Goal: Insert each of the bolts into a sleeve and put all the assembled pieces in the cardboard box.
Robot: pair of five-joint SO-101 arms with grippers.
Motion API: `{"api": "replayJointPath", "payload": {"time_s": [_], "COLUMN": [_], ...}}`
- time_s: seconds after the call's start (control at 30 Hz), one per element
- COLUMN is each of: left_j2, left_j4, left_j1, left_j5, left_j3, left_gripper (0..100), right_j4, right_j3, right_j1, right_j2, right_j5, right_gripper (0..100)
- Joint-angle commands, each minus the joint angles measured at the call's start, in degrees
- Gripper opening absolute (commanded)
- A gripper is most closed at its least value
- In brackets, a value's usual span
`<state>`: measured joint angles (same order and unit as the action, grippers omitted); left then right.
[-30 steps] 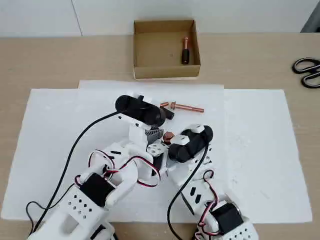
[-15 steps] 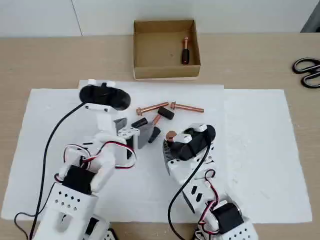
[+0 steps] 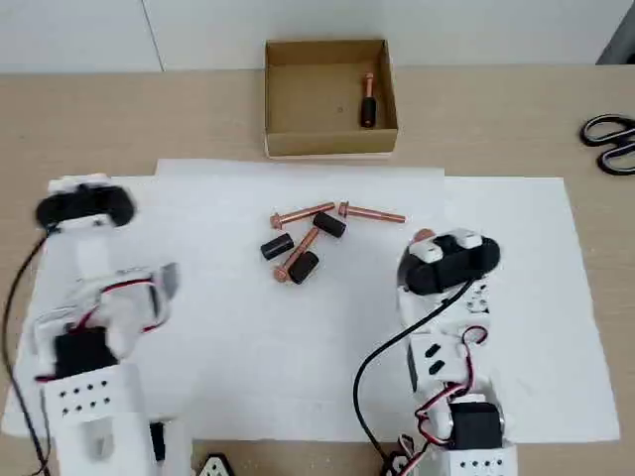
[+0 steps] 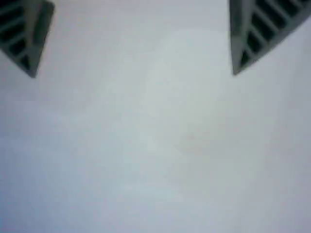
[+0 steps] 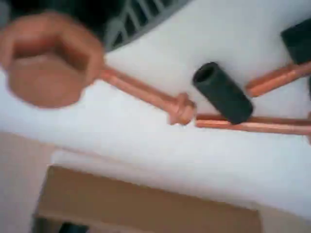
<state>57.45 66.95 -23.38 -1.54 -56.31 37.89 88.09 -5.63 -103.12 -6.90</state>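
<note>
Your left gripper hangs at 9 o'clock over the white sheet. It is released: its ribbed fingers stand wide apart with bare sheet between them.

Just to the 12 o'clock side of the sheet's middle lies the loose hardware.
- The first sleeve lies alone at the 9 o'clock side of the group.
- The slanted bolt lies with its head toward 7 o'clock.
- The second sleeve lies just beside that head.
- The third sleeve lies at the bolt's 1 o'clock end. You cannot tell whether the shank enters it.
- At 12 o'clock of these lie the upper bolt and, at its 3 o'clock, the long bolt, near each other.

The cardboard box sits on the table at 12 o'clock, just beyond the sheet's edge. One assembled piece lies along its 3 o'clock wall.

Your right gripper is at 3 o'clock of the group, apart from it. It is clenched on the held bolt, whose hexagonal copper head faces the wrist camera.

Scissors lie at 2 o'clock, at the table's edge.
</note>
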Motion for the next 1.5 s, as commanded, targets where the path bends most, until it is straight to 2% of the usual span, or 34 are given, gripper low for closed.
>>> {"api": "replayJointPath", "payload": {"time_s": [0.0, 0.1, 0.23, 0.33, 0.47, 0.6, 0.77, 0.93, 1.13, 1.33, 1.47], "left_j2": [0.5, 0.2, 0.4, 0.4, 0.2, 0.1, 0.5, 0.5, 0.5, 0.5, 0.6], "left_j4": [0.3, -0.6, 1.1, 4.9, 14.1, 24.5, 30.9, 32.0, 32.1, 32.9, 33.4], "left_j1": [-15.2, -19.9, -21.2, -21.2, -21.1, -21.1, -22.7, -32.4, -44.0, -43.0, -42.7], "left_j5": [6.4, 9.0, 13.1, 13.7, 13.5, 13.9, 13.5, 13.5, 13.8, 13.5, 13.5], "left_j3": [3.5, 2.9, 2.2, 5.9, 18.4, 30.5, 38.7, 42.3, 42.4, 44.4, 44.5], "left_gripper": [24, 24, 24, 24, 24, 24, 24, 24, 24, 24, 24], "right_j4": [4.1, 9.8, 10.8, 10.0, 5.7, -1.7, -15.3, -30.4, -44.8, -54.9, -55.7], "right_j3": [-13.0, -21.0, -29.8, -36.2, -43.3, -47.2, -47.6, -47.8, -47.8, -49.1, -55.0], "right_j1": [4.1, 7.5, 10.6, 9.5, 7.0, 4.2, -1.0, -5.6, -7.2, -7.3, -7.0], "right_j2": [0.1, 4.1, 12.4, 19.4, 29.6, 40.5, 54.9, 69.2, 80.9, 88.0, 93.3], "right_j5": [-2.5, -2.6, -2.5, -2.4, -2.4, 0.4, 3.3, 3.3, 3.3, 2.9, 3.1], "right_gripper": [0.3, 0.3, 0.3, 0.3, 0.3, 0.3, 0.3, 0.3, 0.3, 0.3, 0.3]}}
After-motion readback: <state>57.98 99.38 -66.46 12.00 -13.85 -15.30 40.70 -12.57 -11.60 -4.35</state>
